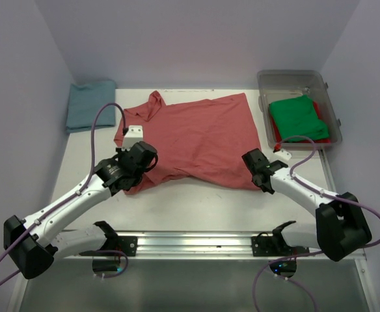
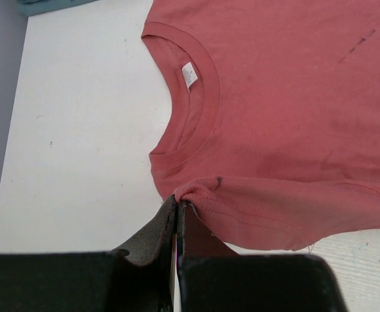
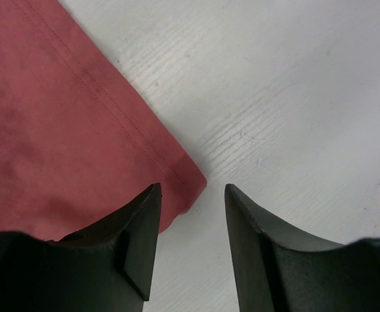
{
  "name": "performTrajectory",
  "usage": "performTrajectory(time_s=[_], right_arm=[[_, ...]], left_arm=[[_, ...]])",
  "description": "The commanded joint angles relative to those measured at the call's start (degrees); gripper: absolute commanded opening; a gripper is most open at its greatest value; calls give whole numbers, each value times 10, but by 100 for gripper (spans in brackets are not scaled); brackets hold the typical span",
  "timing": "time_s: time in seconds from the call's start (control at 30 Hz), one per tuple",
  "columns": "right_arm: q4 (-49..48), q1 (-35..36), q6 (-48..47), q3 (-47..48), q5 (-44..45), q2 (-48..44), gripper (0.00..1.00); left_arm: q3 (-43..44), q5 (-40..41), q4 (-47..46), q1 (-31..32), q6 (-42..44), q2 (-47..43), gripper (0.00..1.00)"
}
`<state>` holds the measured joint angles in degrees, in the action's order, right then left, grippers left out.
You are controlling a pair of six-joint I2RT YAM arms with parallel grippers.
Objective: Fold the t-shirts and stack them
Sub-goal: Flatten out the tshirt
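Left gripper [image 2: 177,207] is clamped tight on the salmon-red shirt [image 1: 200,136], jaws pressed together on a pinch of sleeve edge just below the collar [image 2: 196,97]; right gripper [image 3: 191,195] is parted, nothing in it, with the near hem corner [image 3: 189,185] lying on the table [image 1: 196,208] just beside its left finger. So, by my read, the step is getting the second hold for the first fold. To do it well, the right should shift a touch toward the cloth so the corner sits squarely between the pads, come down to the table and close on both layers rather than just the top one (a single-layer grab would peel the shirt open); then both arms should rise together and carry the near edge across evenly, keeping the cloth taut enough not to bunch.

The shirt itself lies spread mid-table, neck to the left, hem to the right; mostly flat, a few soft creases, small white tag [image 2: 189,73] inside the neck, double stitching along the hem, a faint dark mark on the chest. Teal-blue shirt [image 1: 90,104] sits folded at the far left corner; the green shirt [image 1: 298,116] and a red one [image 1: 276,136] beneath it wait in the clear bin [image 1: 265,81] on the right.
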<state>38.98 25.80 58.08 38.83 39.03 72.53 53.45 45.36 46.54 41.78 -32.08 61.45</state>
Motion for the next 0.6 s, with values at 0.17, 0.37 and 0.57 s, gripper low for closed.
performTrajectory(time_s=[0.17, 0.37, 0.57], right_arm=[[-43, -6, 55, -23, -39, 26, 44], [-85, -6, 59, -41, -81, 59, 36], [-111, -6, 48, -46, -98, 60, 16]], left_arm=[[22, 20, -1, -11, -1, -15, 0], [19, 12, -13, -12, 4, -15, 0], [18, 9, -22, -12, 8, -10, 0]])
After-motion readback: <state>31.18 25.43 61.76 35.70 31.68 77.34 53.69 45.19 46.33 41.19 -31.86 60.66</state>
